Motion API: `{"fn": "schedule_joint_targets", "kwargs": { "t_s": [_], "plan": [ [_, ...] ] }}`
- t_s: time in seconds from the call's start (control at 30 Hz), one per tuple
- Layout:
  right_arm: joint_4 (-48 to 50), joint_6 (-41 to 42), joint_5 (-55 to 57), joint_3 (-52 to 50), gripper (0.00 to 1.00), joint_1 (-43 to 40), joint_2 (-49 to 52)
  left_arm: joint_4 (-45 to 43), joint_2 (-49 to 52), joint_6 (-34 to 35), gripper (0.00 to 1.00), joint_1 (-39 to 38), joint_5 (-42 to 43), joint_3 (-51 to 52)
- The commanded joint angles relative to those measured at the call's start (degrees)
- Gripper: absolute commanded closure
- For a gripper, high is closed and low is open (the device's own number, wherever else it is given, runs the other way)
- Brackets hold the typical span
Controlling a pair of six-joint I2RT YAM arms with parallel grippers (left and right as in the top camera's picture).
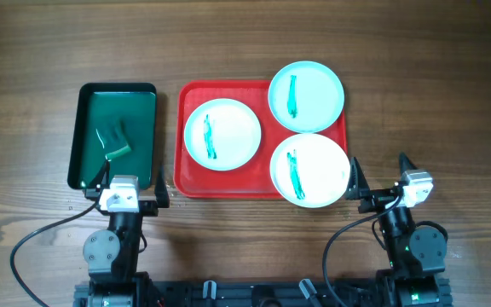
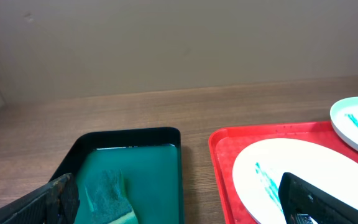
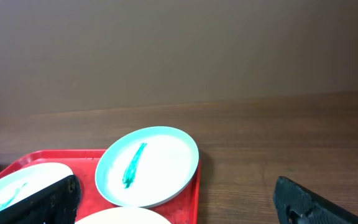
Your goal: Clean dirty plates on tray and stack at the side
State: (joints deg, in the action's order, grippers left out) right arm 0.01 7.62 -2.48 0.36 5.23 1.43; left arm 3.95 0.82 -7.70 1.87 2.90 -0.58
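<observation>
Three pale mint-white plates, each with a teal-green smear, lie on the red tray. One plate is at the left, one at the back right overhanging the rim, one at the front right. My left gripper is open and empty, near the table's front, over the front end of the green tray. My right gripper is open and empty, just right of the front-right plate. The right wrist view shows the back-right plate.
A dark green tray stands left of the red tray and holds a green sponge, which also shows in the left wrist view. Bare wooden table lies right of the red tray. Cables run along the front edge.
</observation>
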Motion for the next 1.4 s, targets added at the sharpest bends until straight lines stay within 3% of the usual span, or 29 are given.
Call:
{"fn": "schedule_joint_targets", "kwargs": {
  "t_s": [0.0, 0.6, 0.7, 0.8, 1.03, 1.27, 1.37],
  "plan": [
    [0.2, -0.1, 1.0, -0.1, 0.0, 0.4, -0.1, 0.4, -0.5, -0.9, 0.0, -0.2, -0.4, 0.3],
    [1.7, 0.6, 0.9, -0.1, 0.0, 0.4, -0.1, 0.1, -0.5, -0.9, 0.0, -0.2, -0.3, 0.3],
    [2.1, 0.5, 0.9, 0.0, 0.0, 0.4, -0.1, -0.5, -0.5, -0.9, 0.0, -0.2, 2.8, 0.3],
    [2.2, 0.5, -4.0, 0.0, 0.0, 0.4, -0.1, -1.0, -0.5, -0.8, 0.0, -0.2, 3.3, 0.2],
    [2.1, -0.2, -5.6, 1.6, 0.0, 0.4, 0.5, 0.0, 0.6, 3.8, 0.0, -0.2, 3.7, -4.8],
    [2.1, -1.9, -7.8, 12.0, 0.01, 0.4, 11.4, 2.7, 14.3, 7.1, 0.0, -0.2, 4.2, -17.4],
    [2.0, -3.1, -10.0, 19.5, 0.0, 0.4, 21.3, 10.2, 24.8, 7.1, 0.0, -0.2, 4.2, -28.6]
  ]
}}
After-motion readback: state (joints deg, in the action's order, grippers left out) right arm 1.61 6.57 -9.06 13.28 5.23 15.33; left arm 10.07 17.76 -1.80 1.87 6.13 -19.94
